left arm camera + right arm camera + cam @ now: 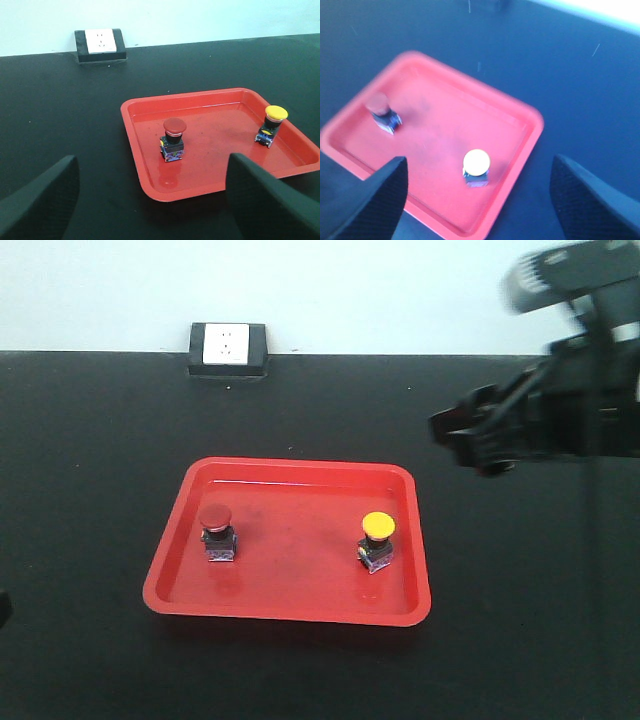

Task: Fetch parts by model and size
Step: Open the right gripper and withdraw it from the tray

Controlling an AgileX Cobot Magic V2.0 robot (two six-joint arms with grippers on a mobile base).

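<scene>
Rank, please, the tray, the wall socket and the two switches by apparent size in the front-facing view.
1. Tray, by far the largest.
2. Wall socket, though it sits farther from the camera, so its rank is less sure.
3. Red switch and yellow switch: they look alike in size, so I would not rank them.

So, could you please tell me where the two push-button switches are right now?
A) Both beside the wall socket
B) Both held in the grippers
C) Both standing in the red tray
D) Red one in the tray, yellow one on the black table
C: the red push-button switch and the yellow push-button switch both stand upright inside the red tray, apart from each other.
</scene>
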